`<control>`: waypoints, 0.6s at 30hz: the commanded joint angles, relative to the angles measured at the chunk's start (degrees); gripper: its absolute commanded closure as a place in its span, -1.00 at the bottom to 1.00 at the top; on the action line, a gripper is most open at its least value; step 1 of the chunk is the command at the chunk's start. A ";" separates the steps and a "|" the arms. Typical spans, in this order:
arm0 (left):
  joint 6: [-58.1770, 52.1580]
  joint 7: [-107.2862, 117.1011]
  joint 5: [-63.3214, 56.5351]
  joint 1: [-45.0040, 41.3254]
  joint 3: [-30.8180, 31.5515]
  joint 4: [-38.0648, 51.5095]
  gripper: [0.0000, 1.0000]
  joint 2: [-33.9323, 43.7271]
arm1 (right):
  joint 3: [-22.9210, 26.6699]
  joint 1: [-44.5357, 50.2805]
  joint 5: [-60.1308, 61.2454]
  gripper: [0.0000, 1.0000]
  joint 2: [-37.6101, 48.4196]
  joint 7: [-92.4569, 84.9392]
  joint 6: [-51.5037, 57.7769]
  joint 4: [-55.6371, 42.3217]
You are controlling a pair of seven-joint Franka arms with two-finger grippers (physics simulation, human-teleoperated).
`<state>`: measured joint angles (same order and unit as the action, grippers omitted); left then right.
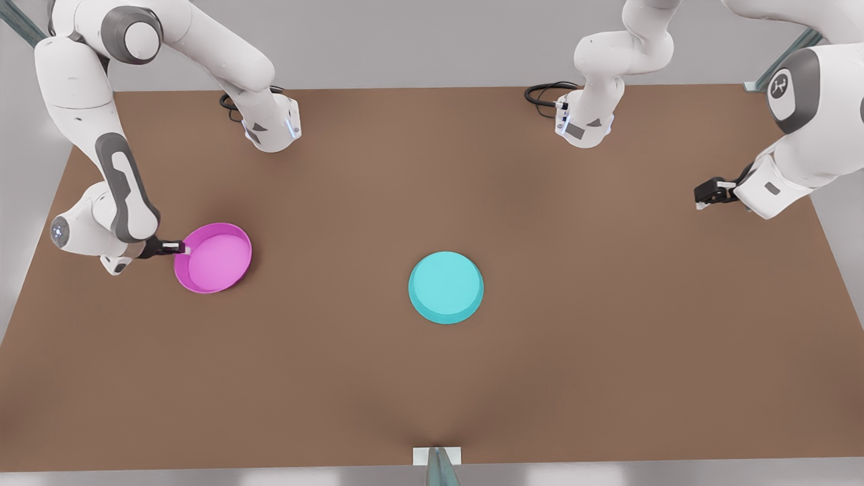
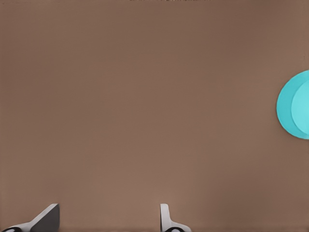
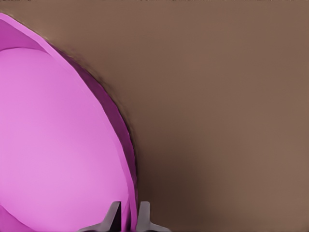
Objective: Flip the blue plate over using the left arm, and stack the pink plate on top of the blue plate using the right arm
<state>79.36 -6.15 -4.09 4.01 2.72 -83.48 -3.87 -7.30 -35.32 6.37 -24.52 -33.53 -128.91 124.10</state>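
Right gripper [image 1: 183,249] pinching pink plate [image 1: 216,260] rim, left gripper [image 1: 702,201] spread, waiting.

Both arms are glossy white, built of rounded, bulbous links with dark grey sections at the joints. The right arm [image 1: 101,169] carries a long grey inlay along one link and a small blue-lit disc at its wrist. The left arm [image 1: 803,128] shows a round grey cap bearing a white logo. Each base has black looped cables and blue light strips. The grippers are small and black, with pale grey fingers [image 3: 143,215].
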 commanded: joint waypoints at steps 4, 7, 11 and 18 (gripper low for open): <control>0.00 0.09 0.13 0.30 -0.09 -0.02 -1.00 0.00 | 0.00 0.07 -0.22 0.57 -0.27 0.22 -0.11 -0.17; 0.00 0.09 0.22 0.30 -0.09 0.07 -1.00 0.00 | 0.00 0.07 -0.22 0.57 -0.35 0.31 -0.11 -0.52; 0.00 0.79 0.31 0.30 -0.18 0.07 -1.00 0.00 | 0.00 2.01 -0.22 0.57 -0.27 1.89 10.86 -8.52; 0.00 1.76 0.31 0.21 -0.09 0.07 -1.00 0.00 | -0.08 2.10 -0.05 0.57 -0.27 3.21 14.74 -10.46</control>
<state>79.36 -4.37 -3.79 4.18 2.55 -83.41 -3.87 -7.38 -33.22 6.33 -24.79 -30.29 -114.17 113.64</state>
